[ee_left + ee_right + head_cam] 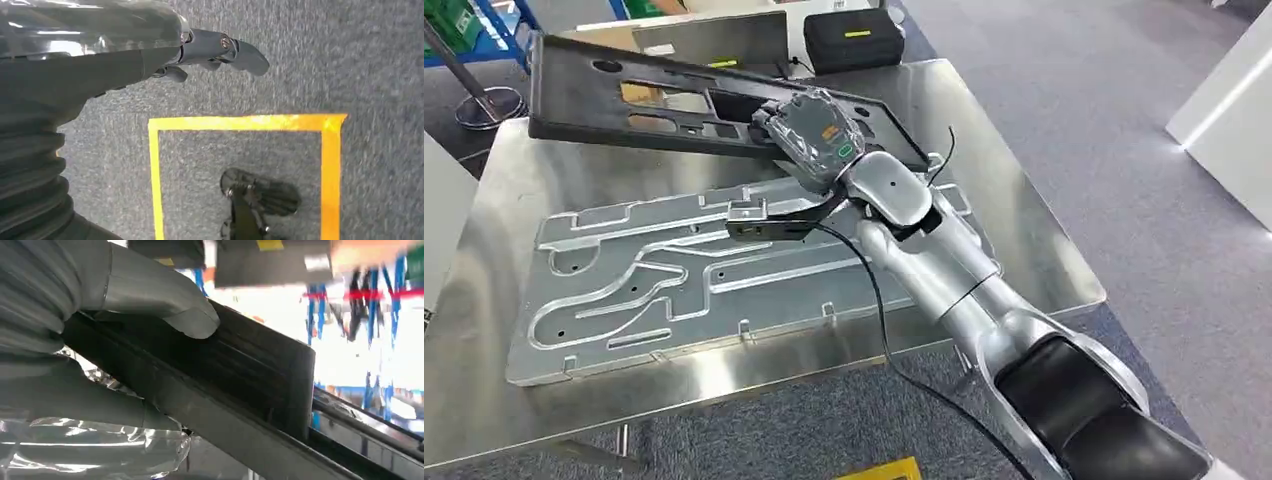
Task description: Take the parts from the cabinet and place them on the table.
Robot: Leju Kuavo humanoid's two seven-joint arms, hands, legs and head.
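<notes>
A long black plastic panel (654,95) with several cut-outs is held tilted over the far side of the steel table (1044,260). My right hand (809,135) grips its near edge, with the thumb (165,305) pressed on top of the panel (240,375). Below it on the table lies a large silver metal plate (684,275) with milled grooves. My left hand (215,52) hangs over the grey carpet, holding nothing, its fingers loosely extended.
A black case (852,38) with a yellow label stands behind the table. Yellow tape (240,122) marks a square on the carpet. A blue rack (464,30) stands at the far left, a white surface (1224,110) at the right.
</notes>
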